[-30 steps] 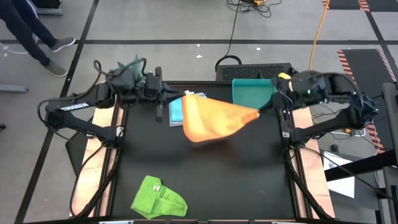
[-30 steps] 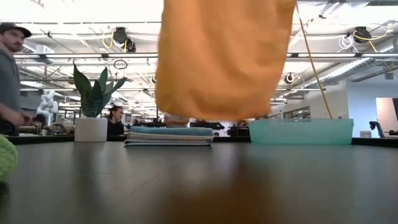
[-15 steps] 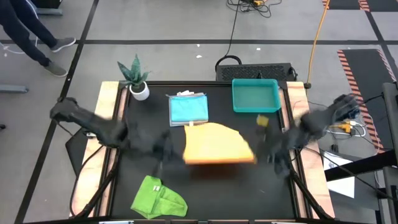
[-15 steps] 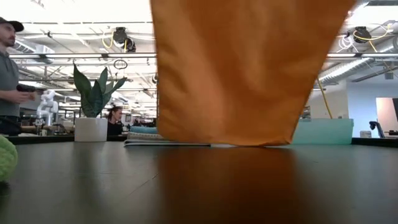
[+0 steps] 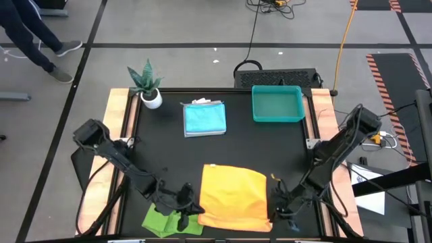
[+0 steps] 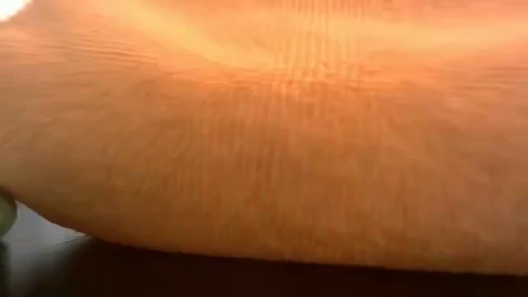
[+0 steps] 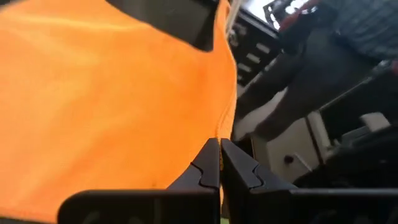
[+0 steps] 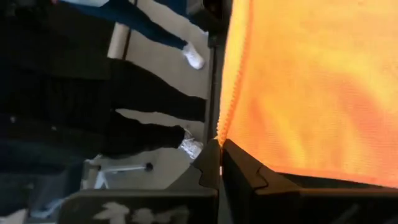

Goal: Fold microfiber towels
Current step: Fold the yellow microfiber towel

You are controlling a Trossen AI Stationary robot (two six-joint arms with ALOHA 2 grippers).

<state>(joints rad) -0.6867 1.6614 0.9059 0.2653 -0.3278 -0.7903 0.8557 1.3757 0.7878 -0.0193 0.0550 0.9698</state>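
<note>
Orange towel spread flat at near centre, not folded yet. Left gripper pinches its near-left corner, right gripper its near-right corner, both pressed tight on the cloth. Blue towel looks folded, far centre, probably on a stack; hard to tell from above. Green towel crumpled near-left, untouched. Roughly midway; orange and green left.

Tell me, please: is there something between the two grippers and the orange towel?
Nothing visible. The left gripper is shut on the near left corner of the yellow-orange towel, and the right gripper is shut on its near right corner. The lime green towel lies beside the left gripper.
</note>
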